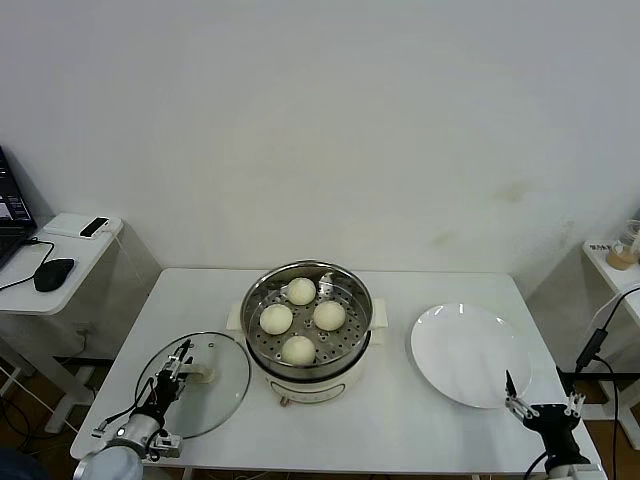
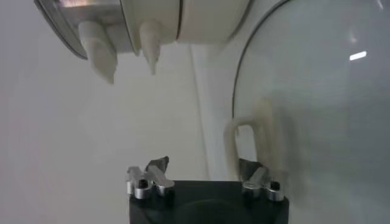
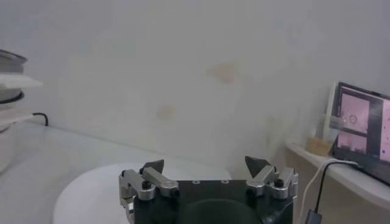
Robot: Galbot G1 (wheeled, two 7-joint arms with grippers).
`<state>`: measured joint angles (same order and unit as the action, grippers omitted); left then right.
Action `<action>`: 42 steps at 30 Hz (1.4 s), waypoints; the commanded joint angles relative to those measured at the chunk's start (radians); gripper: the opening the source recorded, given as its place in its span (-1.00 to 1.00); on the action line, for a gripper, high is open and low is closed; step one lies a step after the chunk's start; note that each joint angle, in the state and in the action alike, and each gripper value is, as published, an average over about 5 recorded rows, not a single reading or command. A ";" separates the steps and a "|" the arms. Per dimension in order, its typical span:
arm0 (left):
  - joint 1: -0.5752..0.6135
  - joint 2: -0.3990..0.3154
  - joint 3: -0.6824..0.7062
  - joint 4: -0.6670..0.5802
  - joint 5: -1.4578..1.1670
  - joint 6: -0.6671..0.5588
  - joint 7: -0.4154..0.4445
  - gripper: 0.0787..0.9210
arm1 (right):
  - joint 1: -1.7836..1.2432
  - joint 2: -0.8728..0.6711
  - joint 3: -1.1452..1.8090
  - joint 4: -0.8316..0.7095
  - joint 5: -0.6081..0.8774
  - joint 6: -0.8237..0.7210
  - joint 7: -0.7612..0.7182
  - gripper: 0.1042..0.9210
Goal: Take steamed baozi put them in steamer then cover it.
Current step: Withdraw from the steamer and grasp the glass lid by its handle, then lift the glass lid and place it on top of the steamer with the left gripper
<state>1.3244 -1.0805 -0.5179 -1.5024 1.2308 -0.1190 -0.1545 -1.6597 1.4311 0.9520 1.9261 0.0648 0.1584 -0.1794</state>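
Lower left: left end effector (image 1: pixel 180 362), part-open, straddles the round clear glass cover's (image 1: pixel 222 385) cream bar handle (image 2: pixel 251 141), grip uncertain; lower right: right end effector (image 1: pixel 540 406) open, empty, at the white desk's (image 1: pixel 390 420) edge.

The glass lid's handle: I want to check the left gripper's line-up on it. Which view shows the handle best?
The left wrist view: the cover's handle stands close ahead, near one finger of the left gripper. The head view shows the handle small, with that gripper over the cover. The right wrist view does not show it.
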 commanded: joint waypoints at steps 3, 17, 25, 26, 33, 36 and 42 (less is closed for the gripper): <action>0.007 -0.002 -0.002 0.013 -0.024 -0.009 -0.006 0.04 | -0.003 0.001 -0.004 0.005 -0.002 0.001 0.001 0.76; 0.078 -0.019 -0.076 -0.076 -0.066 -0.047 -0.123 -0.85 | 0.005 0.002 -0.023 0.024 -0.007 -0.003 0.001 0.76; 0.156 -0.032 -0.163 -0.240 -0.075 0.042 -0.123 -0.86 | -0.002 -0.001 -0.025 0.045 -0.011 -0.002 0.000 0.76; 0.164 -0.033 -0.176 -0.263 -0.069 0.054 -0.116 -0.86 | -0.003 -0.002 -0.026 0.048 -0.011 -0.001 0.000 0.76; 0.178 -0.019 -0.250 -0.351 -0.035 0.102 -0.037 -0.86 | -0.010 -0.009 -0.027 0.066 -0.011 -0.001 -0.001 0.76; 0.170 0.002 -0.276 -0.372 -0.031 0.121 0.009 -0.86 | -0.012 -0.011 -0.028 0.074 -0.011 -0.002 -0.002 0.76; 0.145 0.069 -0.279 -0.415 -0.102 0.155 0.105 -0.86 | -0.016 -0.016 -0.035 0.086 -0.013 -0.005 -0.005 0.76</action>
<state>1.4669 -1.0752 -0.7465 -1.8112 1.1813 -0.0231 -0.1738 -1.6755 1.4167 0.9194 2.0007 0.0523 0.1548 -0.1826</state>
